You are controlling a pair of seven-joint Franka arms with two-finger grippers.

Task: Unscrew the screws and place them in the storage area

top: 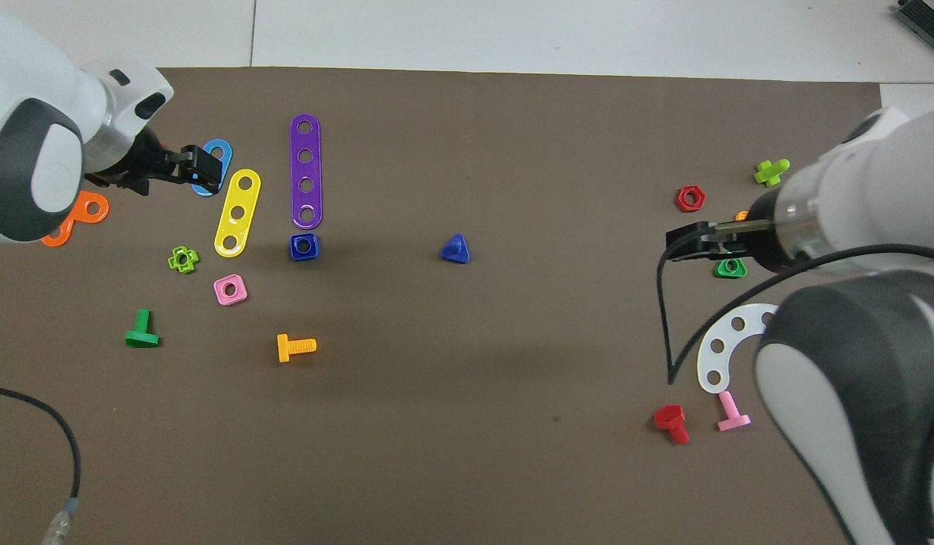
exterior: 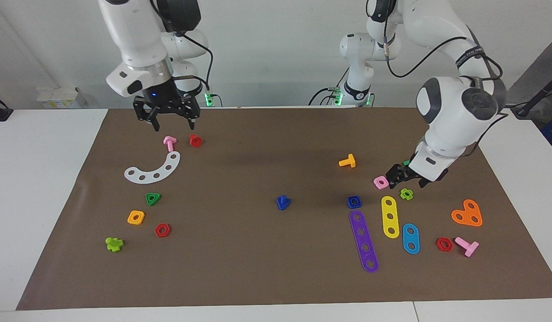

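The dark-blue screw with a triangular head [exterior: 282, 202] lies alone on the brown mat near its middle, and it also shows in the overhead view [top: 455, 249]. No nut is on it. A dark-blue square nut [exterior: 354, 202] lies beside it toward the left arm's end. My right gripper [exterior: 174, 121] hangs open and empty in the air over the right arm's end of the mat, roughly above a green triangular nut. My left gripper [exterior: 394, 175] is high over the cluster by a pink square nut [exterior: 380, 182], apart from the screw.
At the left arm's end lie purple [exterior: 364, 241], yellow [exterior: 390, 216] and blue [exterior: 410, 238] strips, an orange plate [exterior: 467, 213] and an orange bolt [exterior: 348, 161]. At the right arm's end lie a white curved strip [exterior: 154, 170], a green triangular nut [exterior: 153, 198] and other nuts.
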